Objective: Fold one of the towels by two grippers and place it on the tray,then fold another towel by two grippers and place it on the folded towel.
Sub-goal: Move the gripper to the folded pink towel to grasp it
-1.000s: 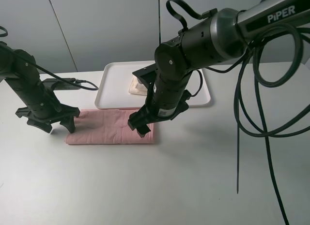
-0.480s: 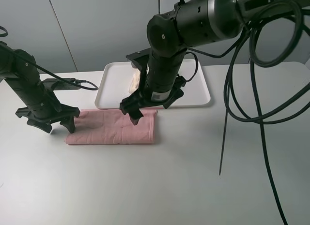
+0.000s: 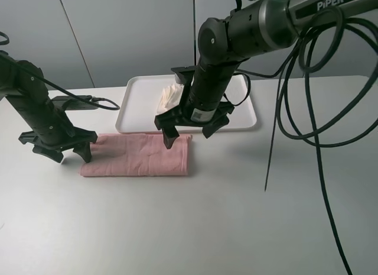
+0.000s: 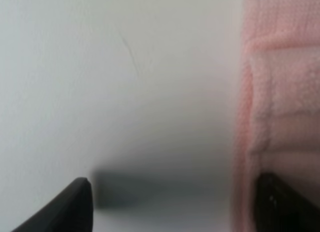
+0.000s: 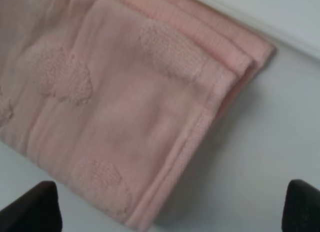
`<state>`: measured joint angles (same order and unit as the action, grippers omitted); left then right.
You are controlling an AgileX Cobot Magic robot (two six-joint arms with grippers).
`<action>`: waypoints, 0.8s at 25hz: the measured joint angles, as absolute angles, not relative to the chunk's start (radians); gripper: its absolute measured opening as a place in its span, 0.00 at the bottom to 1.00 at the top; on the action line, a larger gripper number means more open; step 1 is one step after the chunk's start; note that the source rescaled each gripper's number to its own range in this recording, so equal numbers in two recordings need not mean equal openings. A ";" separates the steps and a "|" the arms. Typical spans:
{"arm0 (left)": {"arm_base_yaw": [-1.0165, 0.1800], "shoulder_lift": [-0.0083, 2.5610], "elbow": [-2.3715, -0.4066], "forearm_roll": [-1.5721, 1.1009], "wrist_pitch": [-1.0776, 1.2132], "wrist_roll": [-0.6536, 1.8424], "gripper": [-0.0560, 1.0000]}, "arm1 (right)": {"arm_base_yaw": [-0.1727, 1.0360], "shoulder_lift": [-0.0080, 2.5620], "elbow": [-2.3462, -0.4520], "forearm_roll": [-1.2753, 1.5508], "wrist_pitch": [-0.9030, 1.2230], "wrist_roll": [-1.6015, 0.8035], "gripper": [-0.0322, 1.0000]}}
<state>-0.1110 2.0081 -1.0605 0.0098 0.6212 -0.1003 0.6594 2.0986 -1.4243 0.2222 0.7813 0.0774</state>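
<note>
- White table point(image 3: 177, 227), grey wall panels behind.
- Folded pink towel point(image 3: 136, 157) lies flat on it, just in front of tray point(image 3: 139, 106).
- On tray: cream towel point(image 3: 170, 96), partly hidden by my right arm.
- My left gripper point(image 3: 71, 155) is spread wide at pink towel's left edge, holding nothing.
- My right gripper point(image 3: 189, 136) is spread over its right end, empty.

We see a pale grey bench point(image 3: 195, 227) with a smooth matte top; behind it stands a grey panelled wall point(image 3: 130, 32), cut by one slanted seam and one upright seam; on the left arm sits a small dark flat camera point(image 3: 74, 102); a thin black cord point(image 3: 109, 103) runs from it; the left wrist view shows a faint hairline mark point(image 4: 131, 55) on the bench.
</note>
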 joint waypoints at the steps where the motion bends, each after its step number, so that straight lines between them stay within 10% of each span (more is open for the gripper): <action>1: -0.111 2.008 -1.061 0.010 0.621 -0.100 0.86 | 0.659 2.109 -1.424 0.223 0.775 0.086 0.95; 20: -0.111 2.008 -1.063 0.023 0.621 -0.100 0.86 | 0.659 2.239 -1.494 0.332 0.708 0.199 0.95</action>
<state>-0.1110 2.0081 -1.0628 0.0234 0.6212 -0.1003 0.6594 2.2386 -1.4940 0.3321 0.7083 0.1994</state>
